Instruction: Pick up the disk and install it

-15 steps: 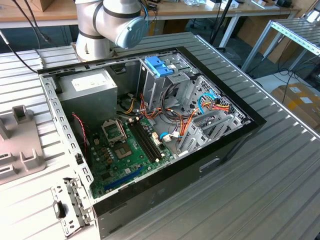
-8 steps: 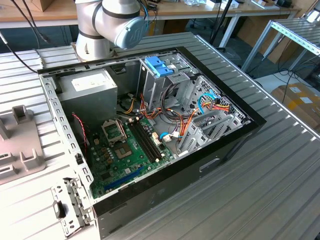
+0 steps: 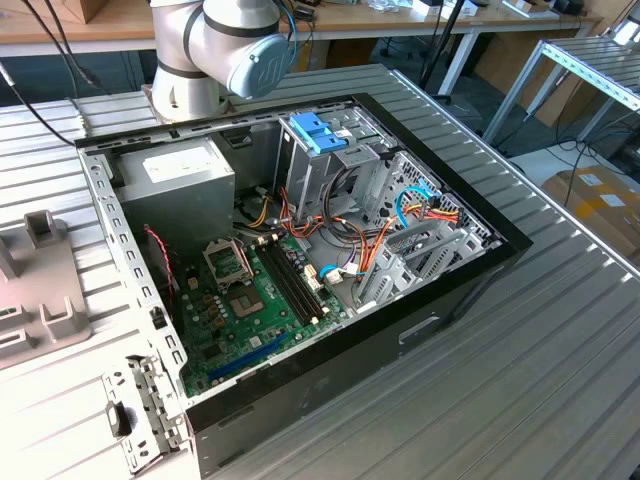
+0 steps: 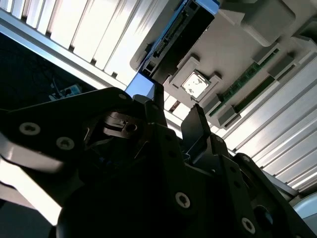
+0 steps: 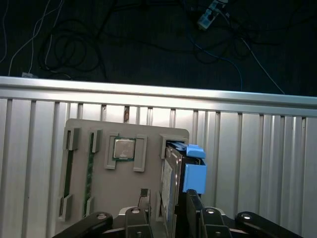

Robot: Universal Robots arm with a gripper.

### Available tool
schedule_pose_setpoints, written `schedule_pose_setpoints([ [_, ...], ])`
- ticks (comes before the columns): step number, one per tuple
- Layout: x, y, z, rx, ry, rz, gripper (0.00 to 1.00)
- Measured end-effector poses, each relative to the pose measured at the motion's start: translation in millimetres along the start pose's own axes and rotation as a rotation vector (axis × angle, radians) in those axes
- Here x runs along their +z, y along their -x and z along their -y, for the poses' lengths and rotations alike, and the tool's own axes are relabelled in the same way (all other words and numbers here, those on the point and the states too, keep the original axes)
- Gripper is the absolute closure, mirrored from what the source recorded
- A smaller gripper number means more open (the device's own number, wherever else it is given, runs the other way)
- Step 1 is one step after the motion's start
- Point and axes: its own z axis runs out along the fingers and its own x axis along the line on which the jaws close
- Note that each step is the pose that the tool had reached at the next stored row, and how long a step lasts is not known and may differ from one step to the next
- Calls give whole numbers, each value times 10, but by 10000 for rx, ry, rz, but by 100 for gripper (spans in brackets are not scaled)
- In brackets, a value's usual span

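End effector [image 5: 168, 201] is hanging over a grey holder [image 5: 124, 128] that is sitting on the ribbed metal surface [image 5: 257, 148]. Its two fingers [image 5: 194, 206] are standing apart, gripping nothing. The disk [image 5: 171, 168] is standing on its thin edge in a slot of the holder, with a blue tab [image 5: 194, 171] on its side. It is lying straight ahead of the fingertips, in line with the gap between them. Its long axis is running along the ribs of the surface, so the fingers are facing its two flat sides. In the second wrist view the end effector [image 4: 177, 106] is sitting near the closer end of the disk [image 4: 183, 34], apparently not touching it.
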Motion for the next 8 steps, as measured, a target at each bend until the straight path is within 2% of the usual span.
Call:
schedule_pose_setpoints([
  [1, 0, 0, 0, -1, -17, -2, 58],
  [2, 2, 1, 0, -1, -169, -10, 58],
  [3, 2, 0, 1, -4, -211, -12, 58],
  [8, 2, 0, 0, -5, -221, -12, 58],
])
